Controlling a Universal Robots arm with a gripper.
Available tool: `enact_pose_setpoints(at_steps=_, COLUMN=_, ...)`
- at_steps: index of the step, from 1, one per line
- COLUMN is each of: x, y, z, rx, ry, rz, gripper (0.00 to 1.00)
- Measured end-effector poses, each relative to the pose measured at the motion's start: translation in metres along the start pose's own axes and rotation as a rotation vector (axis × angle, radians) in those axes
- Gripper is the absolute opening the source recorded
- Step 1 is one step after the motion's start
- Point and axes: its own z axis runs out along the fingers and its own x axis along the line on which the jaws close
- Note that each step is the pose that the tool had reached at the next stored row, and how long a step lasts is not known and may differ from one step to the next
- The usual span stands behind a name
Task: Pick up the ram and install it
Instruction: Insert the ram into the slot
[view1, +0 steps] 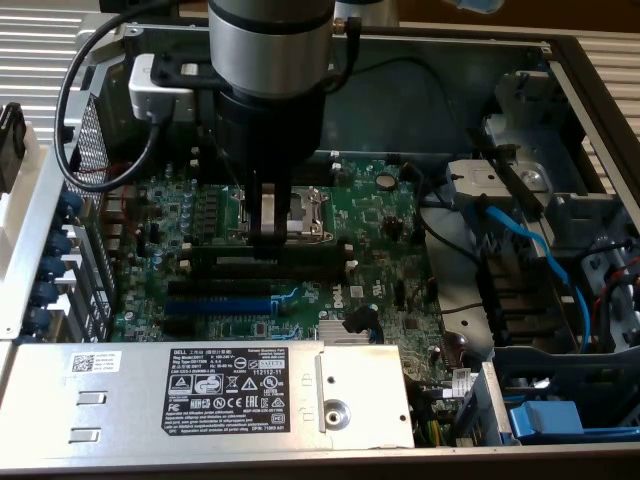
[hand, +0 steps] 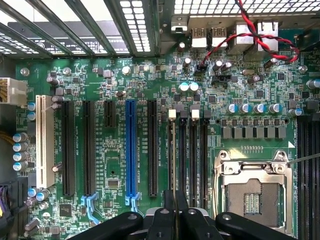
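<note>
My gripper (view1: 268, 236) hangs straight down over the green motherboard (view1: 390, 240), just beside the CPU socket (view1: 303, 210). It is shut on the ram (view1: 316, 246), a long dark stick held at its middle and lying level along the black memory slots (view1: 300, 268). In the wrist view the fingers (hand: 162, 220) pinch the ram (hand: 173, 160), seen edge-on as a thin line. It runs along the outermost of the memory slots (hand: 193, 150), the one with a white latch. I cannot tell whether the stick is seated in the slot or just above it.
The blue expansion slot (view1: 220, 305) (hand: 131, 150) and black slots lie beside the memory slots. A silver power supply (view1: 230, 385) borders the board in front. Blue cables (view1: 530, 250) and the drive bay stand at the exterior view's right. Red and black wires (hand: 260, 35) cross the rear ports.
</note>
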Motion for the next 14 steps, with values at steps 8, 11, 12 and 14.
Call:
enact_pose_setpoints(at_steps=8, x=0.0000, y=0.0000, z=0.0020, rx=-0.0021, ry=0.0002, rz=0.000, gripper=0.12)
enact_pose_setpoints(at_steps=11, x=0.0000, y=0.0000, z=0.0025, rx=-0.0024, ry=0.0001, rz=0.000, gripper=0.12)
enact_pose_setpoints(at_steps=12, x=0.0000, y=-0.0001, z=0.0027, rx=-0.0026, ry=0.0001, rz=0.000, gripper=0.12)
enact_pose_setpoints(at_steps=14, x=-0.0001, y=-0.0001, z=0.0028, rx=-0.0026, ry=0.0000, rz=0.000, gripper=0.12)
